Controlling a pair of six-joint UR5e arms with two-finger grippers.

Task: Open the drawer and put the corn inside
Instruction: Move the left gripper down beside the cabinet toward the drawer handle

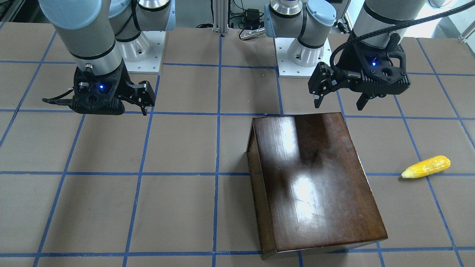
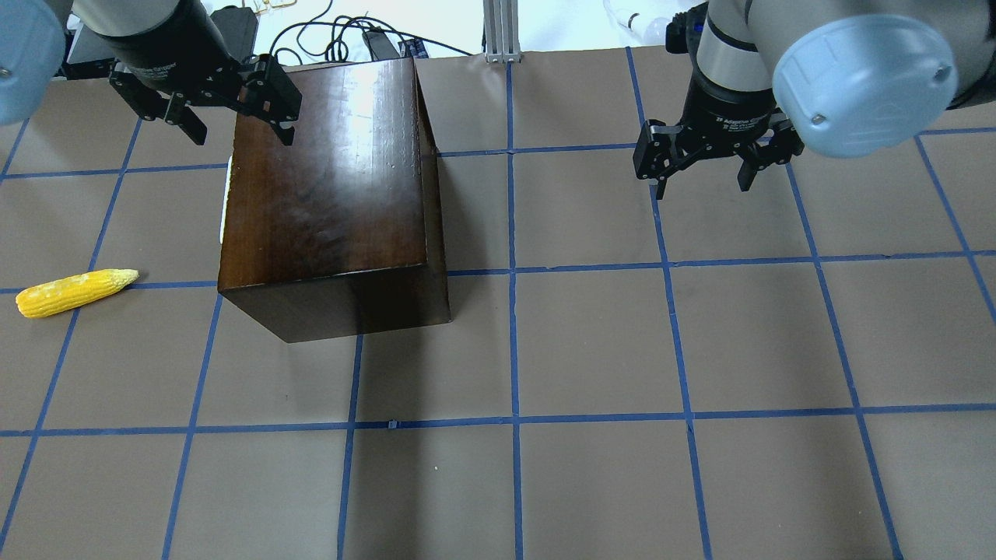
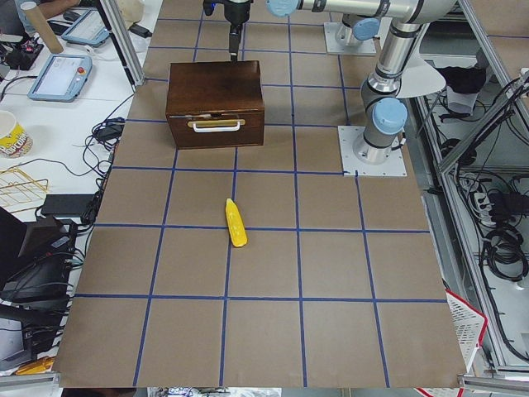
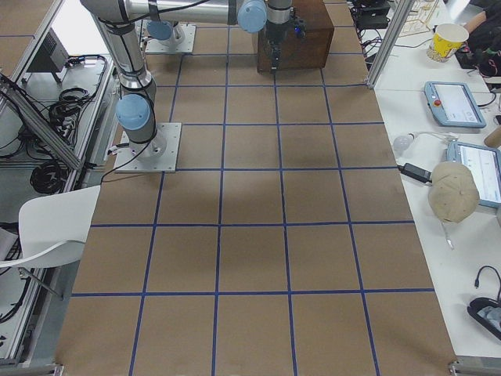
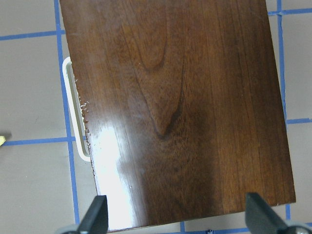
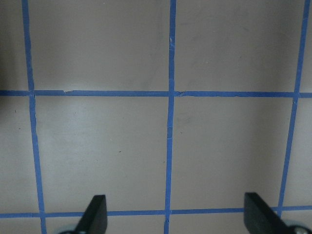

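Status: nothing gripped. The left hand (image 2: 241, 131) hovers above the box (image 2: 327, 202), fingers spread wide and empty. The right hand (image 2: 700, 187) is also spread and empty, over bare worktop (image 2: 591, 334) well off to the left hand's right.

The drawer (image 3: 178, 126) looks shut, front flush with the box as far as the left side view shows. It sits below the left hand, on that hand's outer (left) side. A cream bar handle (image 5: 72, 109) stands just off the front. The corn (image 2: 75, 292) lies flat on the worktop, further out the same way past the handle, well apart from the box and both hands.

Risks, my read:
- The handle is a thin bar close to the panel. Descend too near the lid and a finger hits the top edge instead of straddling the bar.
- The box looks free-standing on a smooth sheet. If the drawer binds, the pull drags the whole box, so the right hand may need to brace it.
- The corn sits roughly in line with the pull, so a long stroke could shove it.
- The cob is round, tapered and bumpy. An off-centre pinch near the pale tip and it rolls or squirts out.

Materials:
- Box: dark glossy wood, visible grain, strong glare on top, front edge chipped with pale flecks.
- Worktop: matte brown sheet with a blue tape grid (image 2: 514, 342).
- Corn: yellow, kernelled. Real or plastic, can't tell.
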